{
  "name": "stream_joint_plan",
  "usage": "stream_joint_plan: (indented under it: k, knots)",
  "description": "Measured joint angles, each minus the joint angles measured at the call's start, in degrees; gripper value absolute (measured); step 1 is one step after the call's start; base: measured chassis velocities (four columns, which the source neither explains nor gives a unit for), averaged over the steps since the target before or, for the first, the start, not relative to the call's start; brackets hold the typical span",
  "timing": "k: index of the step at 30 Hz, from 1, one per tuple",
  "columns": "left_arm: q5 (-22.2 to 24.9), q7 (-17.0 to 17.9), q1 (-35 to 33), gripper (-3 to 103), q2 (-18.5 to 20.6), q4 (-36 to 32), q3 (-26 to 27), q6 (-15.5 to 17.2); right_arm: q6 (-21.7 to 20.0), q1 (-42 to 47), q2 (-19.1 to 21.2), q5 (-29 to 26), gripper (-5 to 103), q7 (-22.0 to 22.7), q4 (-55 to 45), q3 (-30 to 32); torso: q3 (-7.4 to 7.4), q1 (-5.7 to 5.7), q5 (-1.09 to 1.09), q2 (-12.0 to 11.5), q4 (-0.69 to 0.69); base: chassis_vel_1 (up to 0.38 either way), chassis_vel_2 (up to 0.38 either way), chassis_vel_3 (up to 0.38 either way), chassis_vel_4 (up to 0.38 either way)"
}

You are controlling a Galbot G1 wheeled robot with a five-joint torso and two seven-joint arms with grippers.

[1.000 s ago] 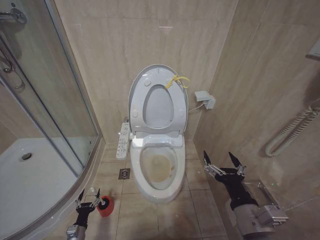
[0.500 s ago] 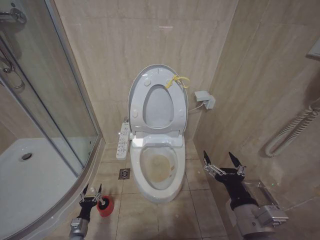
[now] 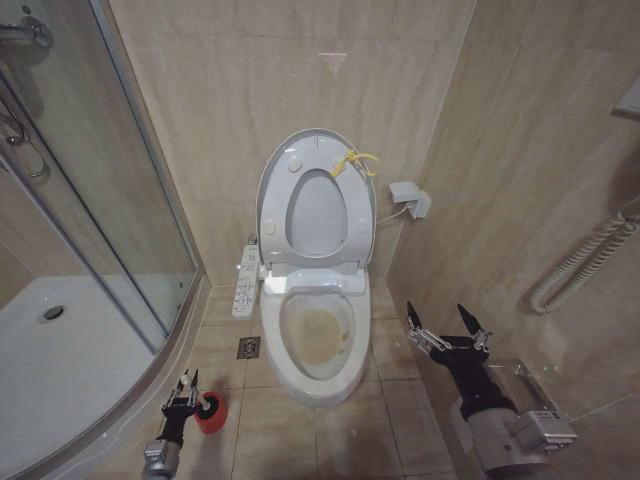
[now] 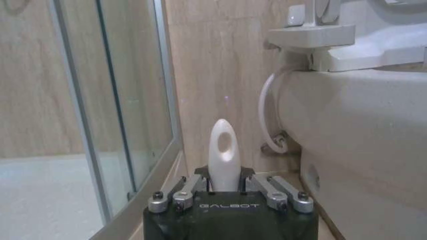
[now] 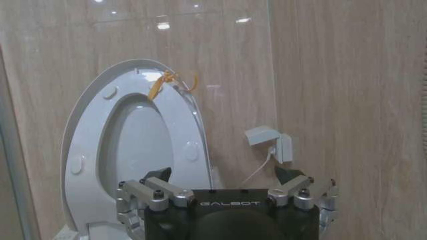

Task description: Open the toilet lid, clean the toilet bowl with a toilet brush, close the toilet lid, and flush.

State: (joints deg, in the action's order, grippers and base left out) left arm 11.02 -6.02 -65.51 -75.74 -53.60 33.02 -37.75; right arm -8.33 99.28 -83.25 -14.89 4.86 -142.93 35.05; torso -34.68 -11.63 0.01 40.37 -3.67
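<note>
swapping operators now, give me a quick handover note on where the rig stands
Left gripper: low beside the small red holder cup, fingers around the pale brush handle.
Right gripper: open, idle in the air right of the toilet.
Glossy white oval toilet lid: up against the wall, seat raised too.
White ceramic toilet bowl: yellowish-brown stain inside.
Done: lid opened.
Left: lift brush, scrub, close lid, flush.
</note>
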Motion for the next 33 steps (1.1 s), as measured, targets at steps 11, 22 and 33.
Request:
stream_joint_plan:
  k: [11,22,33]
  knots:
    - [1.69,2.22,-0.20,26,0.52,-1.92,0.41,0.26,0.00,0.00,0.00,0.00,100,0.00,0.00,0.00,0.00,0.00,-0.01,0.00,0.00,0.000,0.000,0.000,0.000]
    - [6.81,2.50,-5.09,26,2.20,-14.78,0.53,3.46,0.00,0.00,0.00,0.00,100,0.00,0.00,0.00,0.00,0.00,-0.01,0.00,0.00,0.000,0.000,0.000,0.000]
    - [11.74,4.26,-15.48,26,3.67,-41.30,2.75,9.95,0.00,0.00,0.00,0.00,100,0.00,0.00,0.00,0.00,0.00,0.00,0.00,0.00,0.000,0.000,0.000,0.000]
